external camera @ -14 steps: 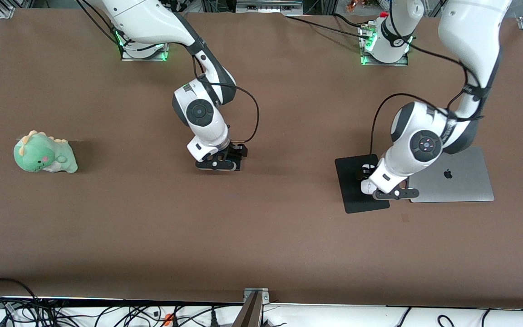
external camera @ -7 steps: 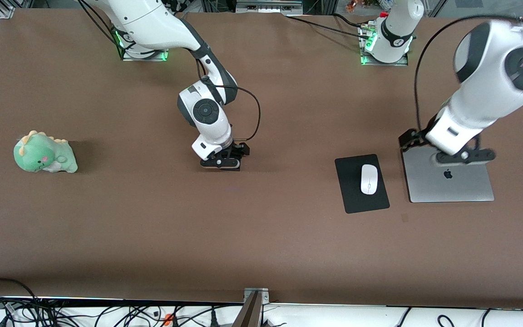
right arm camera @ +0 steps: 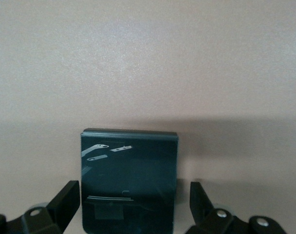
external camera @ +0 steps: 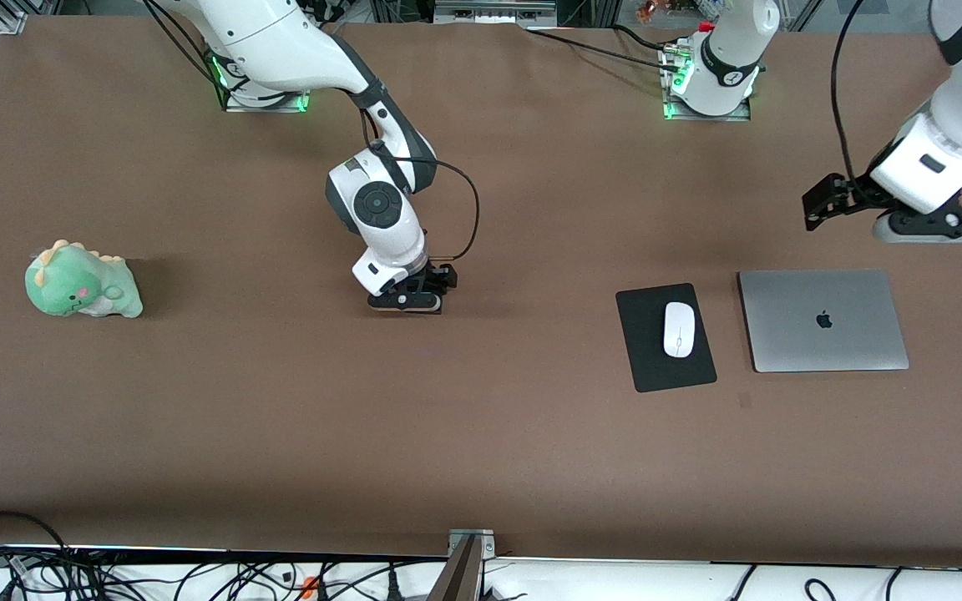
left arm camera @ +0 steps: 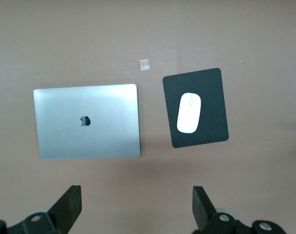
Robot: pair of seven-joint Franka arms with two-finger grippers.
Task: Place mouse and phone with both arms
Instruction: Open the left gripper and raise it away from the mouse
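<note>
Mouse (external camera: 678, 328) placed on pad (external camera: 641, 359); left claw (external camera: 932, 225) open, empty (aloft). Right claw (external camera: 405, 301) open around phone (right arm camera: 128, 180) on worktop (external camera: 481, 434).

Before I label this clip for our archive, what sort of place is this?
Probably a robotics lab test bench: two arms bolted to a brown table, loose cables along its edge, and staged props like a closed laptop and plush dinosaur.
</note>
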